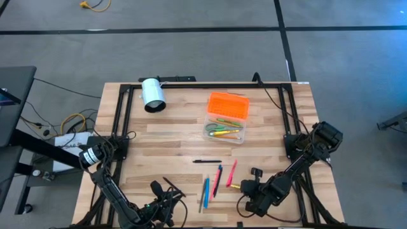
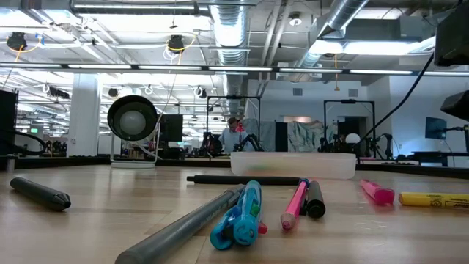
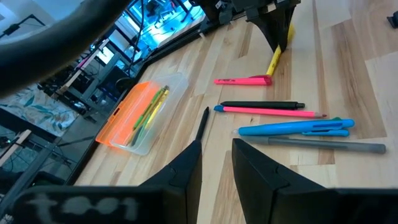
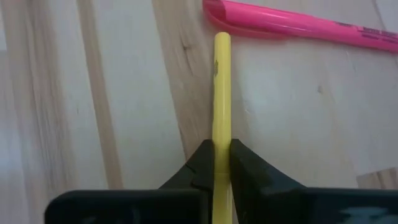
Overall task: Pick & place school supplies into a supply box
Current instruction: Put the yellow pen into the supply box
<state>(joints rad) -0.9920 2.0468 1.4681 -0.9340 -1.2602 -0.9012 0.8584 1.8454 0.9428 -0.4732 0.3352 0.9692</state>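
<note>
The supply box sits mid-table, its orange lid folded back, with a few pens lying inside the clear body. Loose pens lie near the table's front: a black one, a pink highlighter, a pink pen, a blue pen and a grey one. My right gripper is low at the front right, shut on a yellow pen. My left gripper hovers at the front left, open, pointing toward the pens. My right gripper pinches the yellow pen near its middle between the two fingers. The fingers point steeply down onto the pen. The pen lies flat on the wood, one end pointing at the pink highlighter.
A white cylinder lies at the far left of the table. A dark rod shows at the left in the low view. Black frame rails run along the table's left, far and right edges. Bare wood lies between the box and the loose pens.
</note>
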